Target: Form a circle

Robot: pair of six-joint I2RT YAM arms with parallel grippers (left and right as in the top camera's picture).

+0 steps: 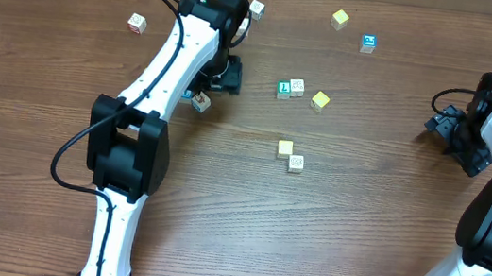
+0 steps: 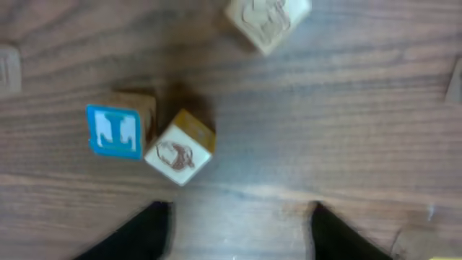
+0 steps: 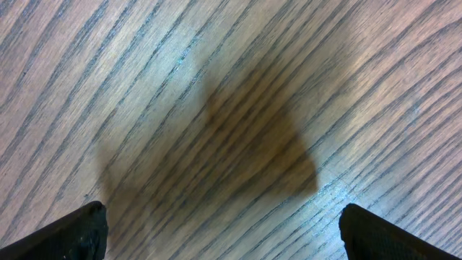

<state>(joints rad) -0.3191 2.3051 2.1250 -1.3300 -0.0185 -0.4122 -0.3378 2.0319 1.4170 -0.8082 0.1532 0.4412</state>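
The left fingers (image 2: 141, 235) are standing partly apart and holding nothing, just short of a blue cube (image 2: 114, 131) and a picture cube (image 2: 180, 148) that seem to be touching. The right fingers (image 3: 72, 235) are gaping wide and empty over bare worktop (image 3: 216, 87). No circle is showing yet. A careless nudge risks twisting this pair or knocking 1 cube away. Only the overhead is showing all 10 other cubes (image 1: 297, 88), lying scattered. Only the left wrist view is showing the pair's contact.

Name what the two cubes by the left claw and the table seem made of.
Blue cube: likely wood, bare tan sides, printed blue face. Picture cube: same, tan sides, white printed face. Table: wood or wood-look laminate, brown grain.
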